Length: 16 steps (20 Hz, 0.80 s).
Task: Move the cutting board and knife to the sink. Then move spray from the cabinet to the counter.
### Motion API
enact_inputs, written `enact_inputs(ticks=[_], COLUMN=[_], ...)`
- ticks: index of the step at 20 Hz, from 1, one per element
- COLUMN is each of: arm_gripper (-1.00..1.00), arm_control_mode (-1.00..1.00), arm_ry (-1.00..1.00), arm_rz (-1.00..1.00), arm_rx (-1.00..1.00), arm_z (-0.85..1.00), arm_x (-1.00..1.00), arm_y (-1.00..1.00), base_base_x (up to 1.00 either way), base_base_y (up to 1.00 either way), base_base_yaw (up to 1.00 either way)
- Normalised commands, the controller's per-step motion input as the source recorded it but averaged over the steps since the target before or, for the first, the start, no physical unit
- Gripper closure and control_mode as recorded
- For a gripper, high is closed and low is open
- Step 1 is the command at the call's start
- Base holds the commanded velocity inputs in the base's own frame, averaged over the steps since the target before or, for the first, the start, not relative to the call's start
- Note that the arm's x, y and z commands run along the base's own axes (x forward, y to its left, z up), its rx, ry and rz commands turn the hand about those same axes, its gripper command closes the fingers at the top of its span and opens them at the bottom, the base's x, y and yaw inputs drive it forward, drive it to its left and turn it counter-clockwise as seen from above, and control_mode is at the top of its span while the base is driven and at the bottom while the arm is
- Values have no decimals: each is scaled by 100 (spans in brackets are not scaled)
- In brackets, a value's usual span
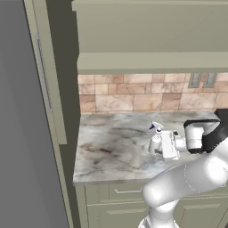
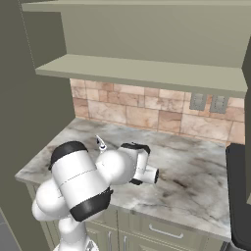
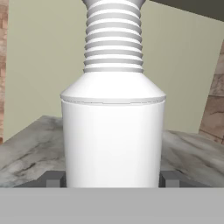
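White and slim, the plastic spray bottle [image 3: 113, 131] stands upright on my pale veined marble bench [image 1: 111, 151]. My end effector [image 1: 156, 145] clasps its body from three o'clock, I judge to steady it before letting go.

Counter [image 1: 111, 147]: pale grey marble with dark brown veining, over sage-green drawers. Spray [image 1: 155, 141] stands upright on it, around the middle of its depth (body white and ribbed at the neck in the hand view [image 3: 113, 131]); base resting on the marble.
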Motion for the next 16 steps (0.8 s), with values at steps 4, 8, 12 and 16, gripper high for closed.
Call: enact_inputs(ticks=[4,8,12,16], arm_gripper=[100,100,100,100], arm_control_mode=[-100,-100,-100,-100], arm_ry=[-7,-6,-6,-5], arm_rz=[0,0,0,0], arm_rx=[0,0,0,0], arm_z=[-16,-15,-16,-14], arm_x=[6,9,7,6], arm_y=[0,0,0,0], base_base_x=[0,0,0,0], base_base_y=[0,0,0,0], base_base_yaw=[0,0,0,0])
